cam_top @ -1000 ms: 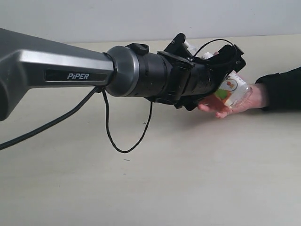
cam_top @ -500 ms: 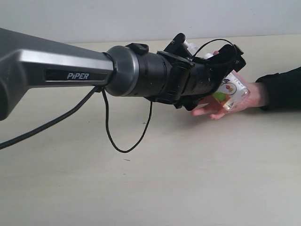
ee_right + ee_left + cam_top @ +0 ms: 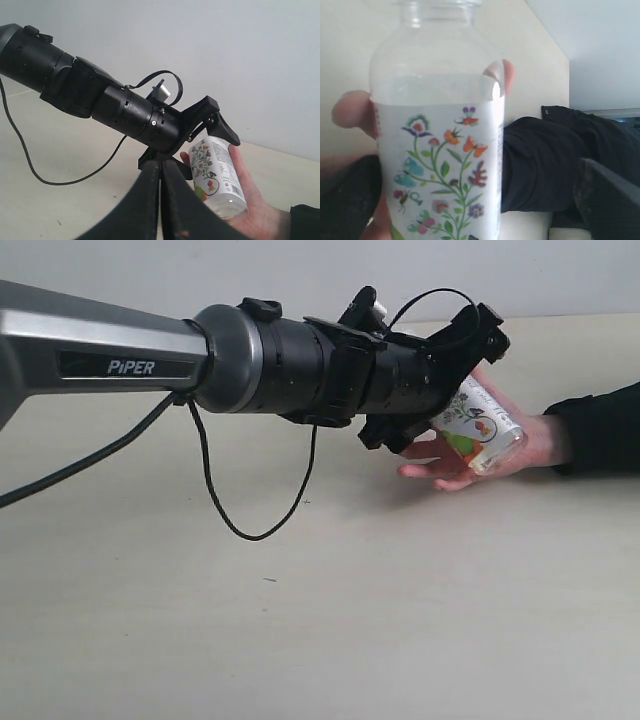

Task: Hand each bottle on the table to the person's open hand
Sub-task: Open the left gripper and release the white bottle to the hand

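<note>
The squat floral bottle (image 3: 478,425) lies tilted on the person's open hand (image 3: 540,443), palm up above the table (image 3: 330,630). My left gripper (image 3: 452,398) reaches across to it and stands open: in the left wrist view the bottle (image 3: 437,150) fills the middle, and a gap separates it from the dark finger (image 3: 607,200). From the right wrist view, the bottle (image 3: 216,172) rests in the palm (image 3: 260,212), with the left gripper's upper finger (image 3: 225,131) just above it. My right gripper (image 3: 161,200) is shut and empty, well back from the hand. The other bottles are hidden.
A black sleeve (image 3: 600,428) comes in from the right edge. The long grey left arm (image 3: 120,355) spans the scene, with a black cable (image 3: 215,495) looping down to the tabletop. A pale wall stands behind the table's far edge.
The left arm has lifted slightly. The floral bottle stays in the person's hand and shows more fully. The fingers have curled slightly under it.
</note>
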`<move>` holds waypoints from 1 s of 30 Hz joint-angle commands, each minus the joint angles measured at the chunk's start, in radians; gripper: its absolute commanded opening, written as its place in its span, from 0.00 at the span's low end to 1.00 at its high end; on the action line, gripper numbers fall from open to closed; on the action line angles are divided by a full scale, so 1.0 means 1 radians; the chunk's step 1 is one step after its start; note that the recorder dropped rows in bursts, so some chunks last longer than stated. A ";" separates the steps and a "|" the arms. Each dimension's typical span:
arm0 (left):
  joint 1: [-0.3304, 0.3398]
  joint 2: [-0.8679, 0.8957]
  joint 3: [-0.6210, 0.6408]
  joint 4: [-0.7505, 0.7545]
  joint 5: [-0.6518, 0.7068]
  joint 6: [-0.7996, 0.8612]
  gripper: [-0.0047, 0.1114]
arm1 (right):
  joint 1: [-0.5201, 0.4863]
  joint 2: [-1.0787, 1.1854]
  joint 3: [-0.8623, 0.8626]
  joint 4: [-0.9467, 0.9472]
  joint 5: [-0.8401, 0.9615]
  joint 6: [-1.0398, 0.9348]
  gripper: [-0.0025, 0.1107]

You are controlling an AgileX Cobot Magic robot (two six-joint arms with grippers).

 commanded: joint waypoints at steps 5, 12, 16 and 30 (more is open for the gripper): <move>0.022 -0.012 0.001 0.002 0.011 0.006 0.91 | 0.001 -0.004 0.001 0.002 -0.005 -0.001 0.04; 0.042 -0.041 0.073 0.002 -0.007 0.006 0.91 | 0.001 -0.004 0.001 0.002 -0.005 -0.001 0.04; 0.042 -0.071 0.093 0.002 -0.047 0.008 0.91 | 0.001 -0.004 0.001 0.002 -0.005 -0.001 0.04; 0.051 -0.162 0.118 0.002 -0.053 0.011 0.91 | 0.001 -0.004 0.001 0.002 -0.005 -0.001 0.04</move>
